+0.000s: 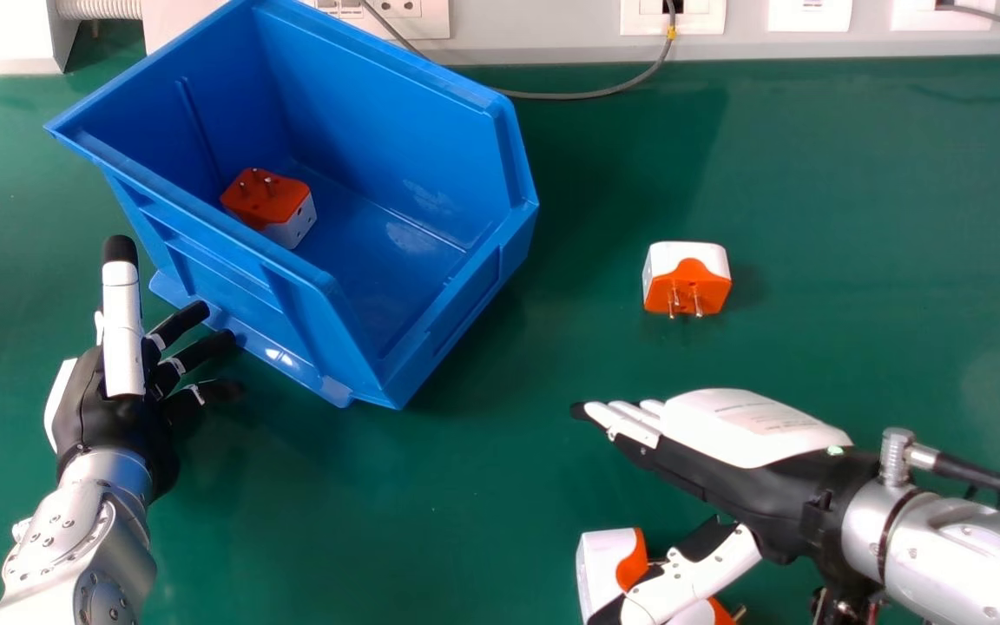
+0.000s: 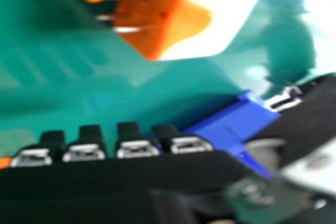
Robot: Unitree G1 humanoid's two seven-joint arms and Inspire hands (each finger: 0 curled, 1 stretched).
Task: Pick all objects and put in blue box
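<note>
Tabletop (image 1: 465,512) – blue box (image 1: 244,282), 1 adapter (image 1: 270,207) inside

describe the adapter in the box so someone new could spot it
Find the big blue box on the green table. Inside, toward the left, sits an orange and white plug adapter. Its prongs point up, and it's the only one in there.

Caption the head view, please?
One orange and white plug adapter sits in the blue bin, three more on the green table.

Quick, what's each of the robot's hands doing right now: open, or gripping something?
Left hand: open, holding nothing, beside the blue box.
Right hand: open, holding nothing, near white-and-orange plugs.
</note>
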